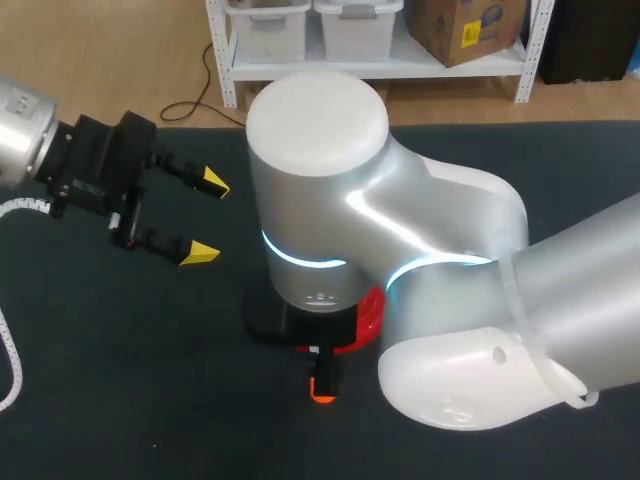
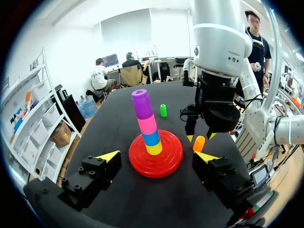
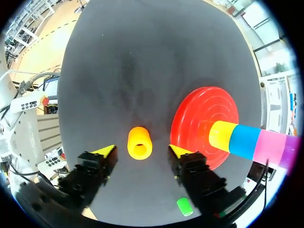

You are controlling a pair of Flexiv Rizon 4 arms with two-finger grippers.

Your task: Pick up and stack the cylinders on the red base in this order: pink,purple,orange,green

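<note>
Right gripper (image 2: 200, 136) above orange cylinder (image 3: 139, 143), fingers spread, not touching it.
Left gripper (image 1: 206, 218) likewise spread, holding nothing; purple cylinder (image 2: 140, 102) topmost over red base (image 2: 168, 159).

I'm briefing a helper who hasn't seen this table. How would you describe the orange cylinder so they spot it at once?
Start at the red base on the black table, carrying a stack. Beside it, under the right gripper's open fingers, sits the orange cylinder. It is the only orange piece; the loose green cylinder stands farther off.
</note>
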